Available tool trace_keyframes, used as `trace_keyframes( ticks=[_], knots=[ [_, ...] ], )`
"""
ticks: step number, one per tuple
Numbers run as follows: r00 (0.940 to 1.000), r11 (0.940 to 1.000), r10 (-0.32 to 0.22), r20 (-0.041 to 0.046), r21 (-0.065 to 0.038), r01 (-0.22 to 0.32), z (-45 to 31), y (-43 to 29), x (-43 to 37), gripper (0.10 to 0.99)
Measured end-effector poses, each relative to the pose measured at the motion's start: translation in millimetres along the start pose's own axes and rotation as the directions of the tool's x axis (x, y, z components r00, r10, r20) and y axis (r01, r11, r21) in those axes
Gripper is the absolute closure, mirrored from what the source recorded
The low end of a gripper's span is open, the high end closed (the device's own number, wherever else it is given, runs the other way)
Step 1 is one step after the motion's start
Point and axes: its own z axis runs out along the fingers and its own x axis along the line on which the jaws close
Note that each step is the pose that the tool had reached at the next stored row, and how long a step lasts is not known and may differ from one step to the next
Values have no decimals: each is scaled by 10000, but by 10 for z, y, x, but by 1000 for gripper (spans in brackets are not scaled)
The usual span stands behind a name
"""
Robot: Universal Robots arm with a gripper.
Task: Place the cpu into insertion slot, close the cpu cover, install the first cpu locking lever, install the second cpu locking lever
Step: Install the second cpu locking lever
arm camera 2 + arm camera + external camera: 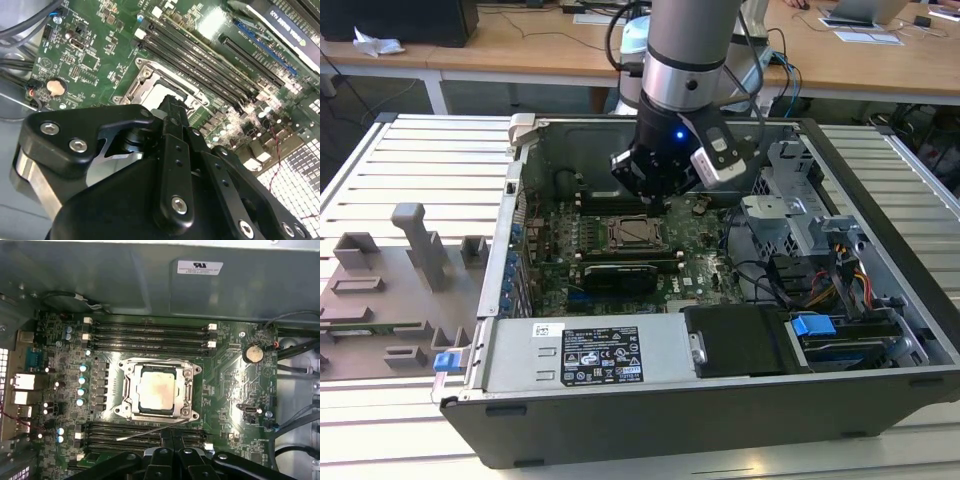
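The cpu (157,390), a silver-grey square, lies in the insertion slot (196,371) on the green motherboard (225,375). The cpu cover (185,390) lies flat around it, with the chip showing through its window. One thin locking lever (150,430) sticks out loose from the socket's side nearest the gripper. My gripper (173,436) hangs just above that side with its black fingers together and nothing between them. In the exterior view the gripper (655,195) hovers just behind the socket (632,233). In the second wrist view the gripper (172,100) overlaps the socket's edge (145,75).
Long black memory slots (150,337) flank the socket on two sides. A coin battery (253,353) and cables (300,415) lie beside it. A black expansion card (620,277), the power supply (590,355), a drive cage (800,215) and the case walls (535,150) hem in the board.
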Motion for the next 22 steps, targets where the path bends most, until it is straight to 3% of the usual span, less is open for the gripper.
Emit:
trace_keyframes(
  ticks=[4, 6, 8, 10, 11, 19, 22],
  knots=[
    [10000, 9999, -6, 9, -124, 6, 30, -100, 7, 980],
    [10000, 9996, -12, 20, -279, 13, 40, -152, 16, 980],
    [10000, 9979, -24, 49, -641, 27, 41, -199, 28, 980],
    [10000, 9957, -34, 71, -926, 41, 43, -244, 39, 980],
    [10000, 9952, -37, 76, -981, 44, 51, -266, 43, 980],
    [10000, 9950, -37, 77, -996, 44, 248, -309, 46, 980],
    [10000, 9950, -37, 77, -999, 45, 326, -309, 129, 980]
  ],
)
